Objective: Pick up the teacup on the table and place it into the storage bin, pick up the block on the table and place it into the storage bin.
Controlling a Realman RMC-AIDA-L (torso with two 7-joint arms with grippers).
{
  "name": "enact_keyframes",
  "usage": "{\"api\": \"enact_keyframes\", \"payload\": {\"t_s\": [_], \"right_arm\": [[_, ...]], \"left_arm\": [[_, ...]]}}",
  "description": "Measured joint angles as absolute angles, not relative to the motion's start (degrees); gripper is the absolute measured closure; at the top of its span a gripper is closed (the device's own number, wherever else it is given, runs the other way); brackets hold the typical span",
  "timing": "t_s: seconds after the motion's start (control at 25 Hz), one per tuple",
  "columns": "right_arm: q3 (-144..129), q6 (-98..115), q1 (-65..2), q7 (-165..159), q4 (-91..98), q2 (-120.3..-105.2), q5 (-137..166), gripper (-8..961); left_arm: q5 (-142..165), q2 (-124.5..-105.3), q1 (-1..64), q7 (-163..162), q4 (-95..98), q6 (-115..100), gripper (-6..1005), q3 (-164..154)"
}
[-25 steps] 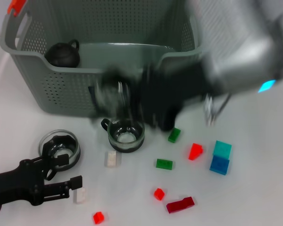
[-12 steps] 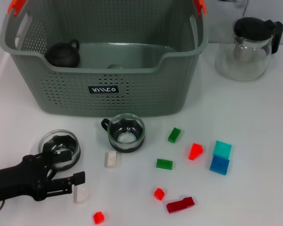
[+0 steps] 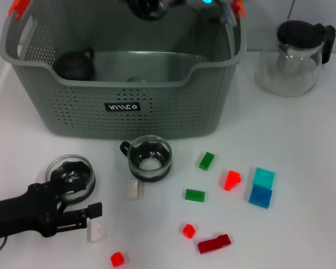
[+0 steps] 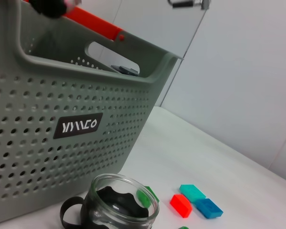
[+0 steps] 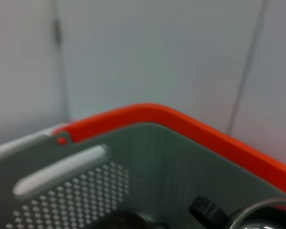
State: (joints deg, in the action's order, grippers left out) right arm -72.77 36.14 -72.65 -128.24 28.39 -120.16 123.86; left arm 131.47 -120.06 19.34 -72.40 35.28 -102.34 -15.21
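Right gripper [image 3: 148, 7] high over storage bin [image 3: 157, 115], at its back rim; carries glass teacup [image 5: 264, 214], jaws closed on it. Left gripper [image 3: 81, 210] low on table [image 3: 302, 145], jaws apart, white block [image 3: 95, 231] just beside fingertip. Second glass teacup [image 3: 149, 158] stands before bin; third [image 3: 71, 175] near left gripper. Coloured blocks scattered to right; glass teapot [image 3: 295, 50] right of bin.

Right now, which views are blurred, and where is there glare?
Head view: sharp on the table, only the moving right claw at the top edge is smeared. Left wrist view: crisp storage bin. Right wrist view: soft throughout. No strong glare anywhere; the teapot shows mild reflections.
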Motion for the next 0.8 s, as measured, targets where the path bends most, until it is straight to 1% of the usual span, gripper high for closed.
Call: {"api": "enact_keyframes", "payload": {"t_s": [0.32,0.6,0.8], "right_arm": [[-73.8,35.2,-71.7,-127.7,23.2,-120.04,124.1,845],[-75.4,38.4,-71.0,-127.5,22.9,-119.79,124.8,823],[-75.6,39.9,-71.5,-129.9,22.9,-119.91,128.6,808]], "left_arm": [[131.9,-120.06,19.4,-72.4,34.6,-101.4,140,-15.2],[131.9,-120.11,19.2,-72.4,34.6,-101.4,150,-15.2],[131.8,-120.15,19.2,-72.4,34.6,-101.5,156,-15.2]]}}
